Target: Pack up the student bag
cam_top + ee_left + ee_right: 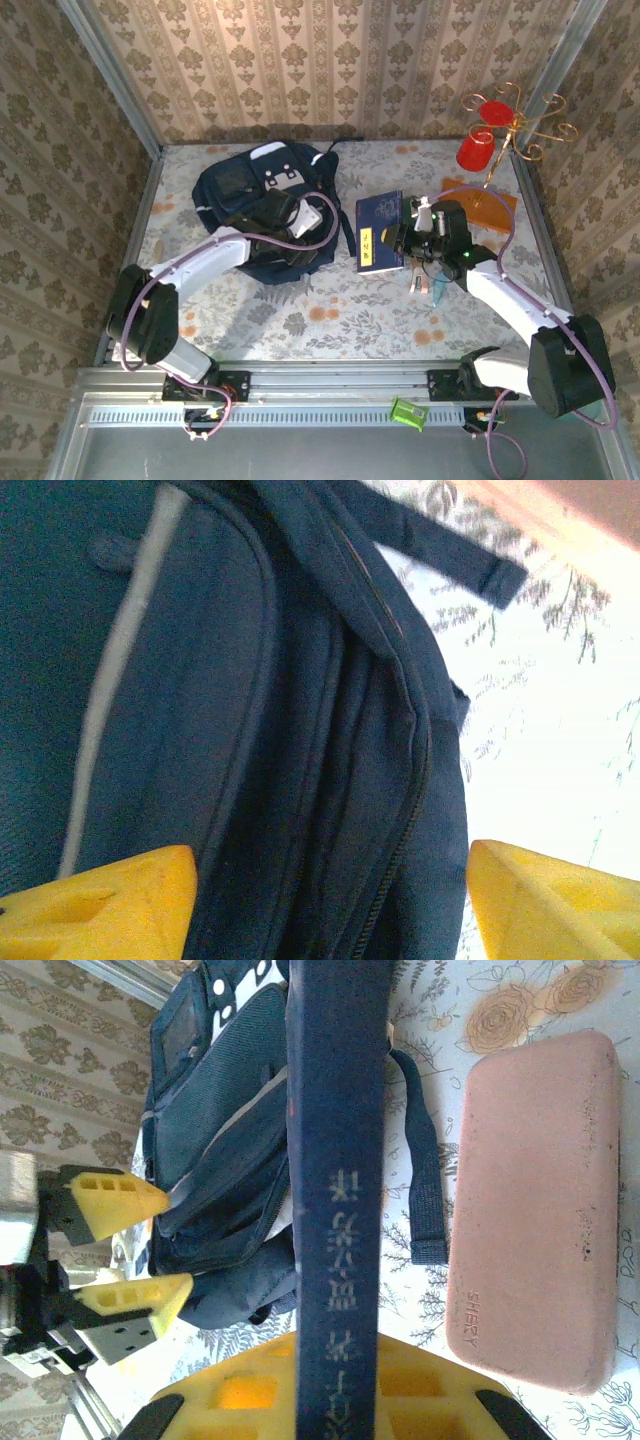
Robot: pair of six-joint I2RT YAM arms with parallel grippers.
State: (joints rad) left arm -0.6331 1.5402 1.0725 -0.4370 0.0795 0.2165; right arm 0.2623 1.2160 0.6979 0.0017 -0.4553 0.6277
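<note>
Backpack first: the large dark navy fabric student bag (235,190) with pale studded patches lies at the far left-centre of the flowered table (330,320). I have the left gripper (330,910) spread wide over its zippered side seam, yellow fingers (100,905) on either side, holding nothing. My right gripper (330,1390) is clamped on a thin dark blue book (335,1160), its lettered spine facing the wrist camera, just right of the bag. A pink oblong case (530,1210) lies beside it.
</note>
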